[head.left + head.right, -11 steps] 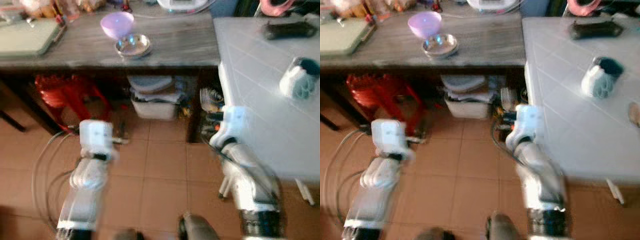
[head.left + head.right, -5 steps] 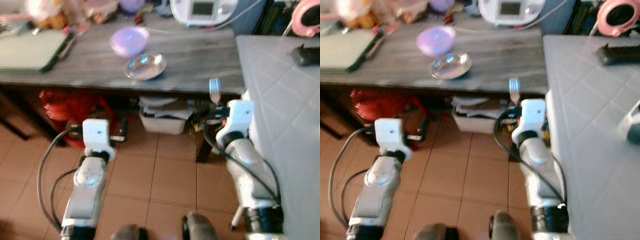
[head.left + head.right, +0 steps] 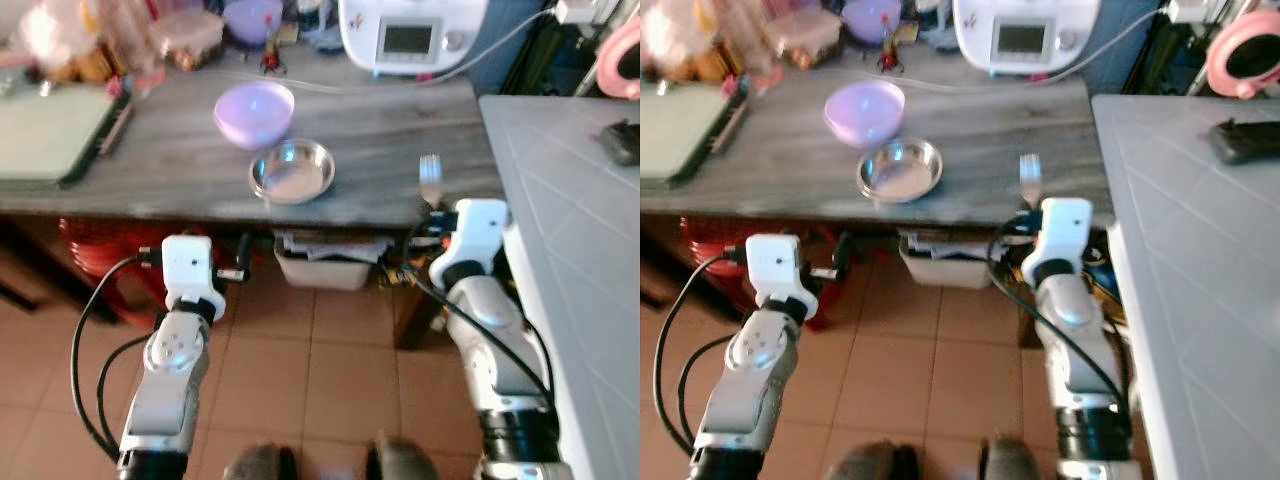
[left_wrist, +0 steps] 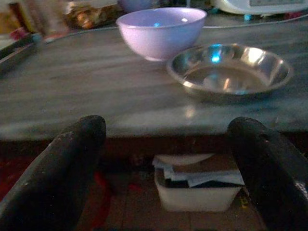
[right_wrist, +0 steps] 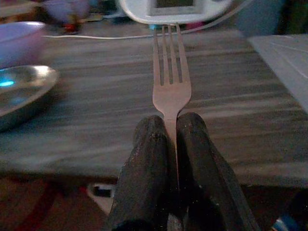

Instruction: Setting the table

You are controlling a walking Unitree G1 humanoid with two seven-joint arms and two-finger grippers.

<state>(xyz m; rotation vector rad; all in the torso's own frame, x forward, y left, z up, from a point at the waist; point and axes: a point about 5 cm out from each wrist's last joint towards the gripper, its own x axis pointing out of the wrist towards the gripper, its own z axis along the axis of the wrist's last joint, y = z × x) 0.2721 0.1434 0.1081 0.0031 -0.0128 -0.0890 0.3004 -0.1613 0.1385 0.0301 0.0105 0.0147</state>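
**Fork held at the grey counter's edge**

Head view: grey wooden counter (image 3: 380, 110) carries a lilac bowl (image 3: 254, 110), with a steel dish (image 3: 292, 171) at its 5 o'clock. Left wrist: left gripper (image 4: 168, 163) spread wide, empty. Right wrist: right gripper (image 5: 172, 144) clenched on the fork (image 5: 169, 77), tines at 12 o'clock

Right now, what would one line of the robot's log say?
right pincer: shut on fork, tines over wooden table edge | left pincer: open, empty, before table | steel dish beside purple bowl

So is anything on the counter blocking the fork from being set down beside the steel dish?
Nothing visible does. The right pincer holds the fork over the counter's front edge, and bare wood lies between it and the steel dish.
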